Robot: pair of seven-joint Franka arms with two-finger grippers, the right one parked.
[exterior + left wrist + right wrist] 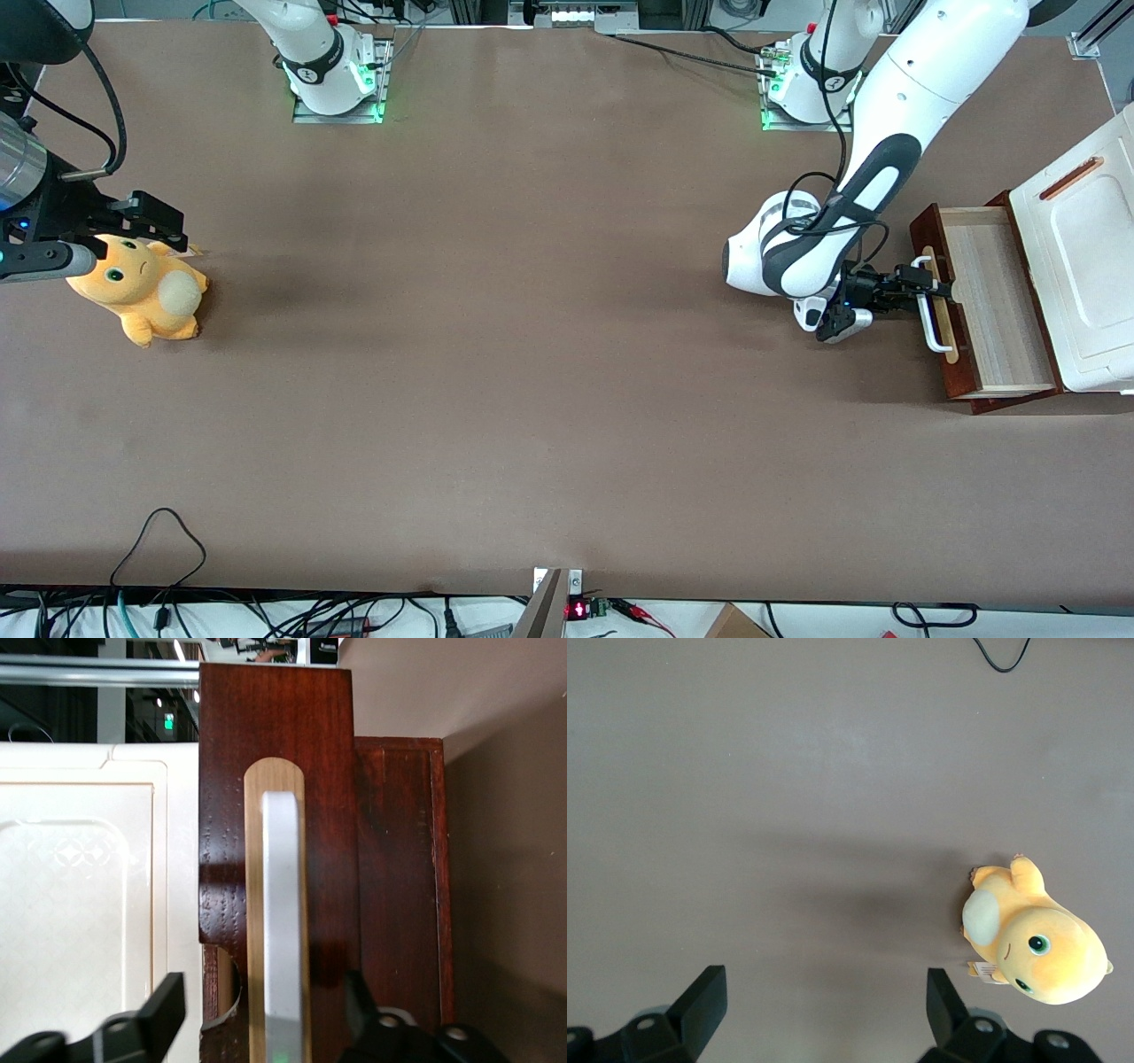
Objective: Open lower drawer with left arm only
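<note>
Lower drawer [997,292] stood pulled out. Tool [921,282] sat at white handle [930,306], fingers [151,1014] spread wide around it. Best way: pull straight, keep handle centred.

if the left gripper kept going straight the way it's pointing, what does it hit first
Most likely the white loop handle between its open fingers, then the lower drawer front just past it. The left gripper is at the handle already; exact depth is unclear.
</note>
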